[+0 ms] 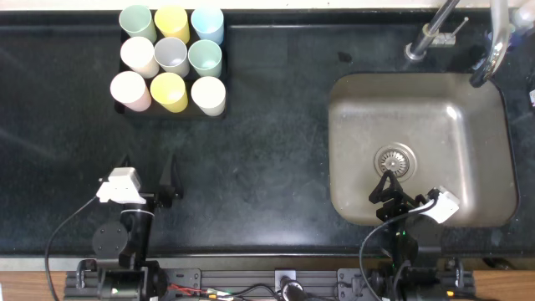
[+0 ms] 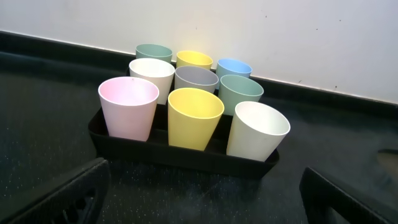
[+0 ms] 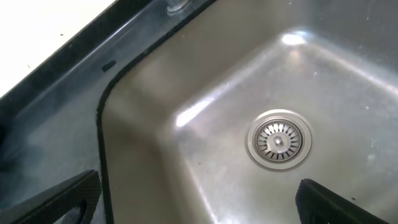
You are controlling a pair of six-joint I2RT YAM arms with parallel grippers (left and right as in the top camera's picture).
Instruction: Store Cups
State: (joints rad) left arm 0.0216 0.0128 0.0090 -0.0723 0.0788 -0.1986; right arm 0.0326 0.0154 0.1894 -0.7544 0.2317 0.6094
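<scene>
Several plastic cups stand upright in a black tray (image 1: 170,114) at the back left of the dark counter, among them a pink cup (image 1: 130,90), a yellow cup (image 1: 169,92) and a white cup (image 1: 208,95) in the front row. In the left wrist view the pink cup (image 2: 129,109), yellow cup (image 2: 194,117) and white cup (image 2: 258,130) face me in the tray (image 2: 155,152). My left gripper (image 1: 149,169) is open and empty, some way in front of the tray. My right gripper (image 1: 389,191) is open and empty over the sink.
A steel sink (image 1: 468,125) with a round drain (image 1: 395,159) takes up the right side, also seen as the sink (image 3: 186,143) and drain (image 3: 278,140). A faucet (image 1: 435,33) stands behind it. Bare counter (image 1: 267,167) lies between tray and sink.
</scene>
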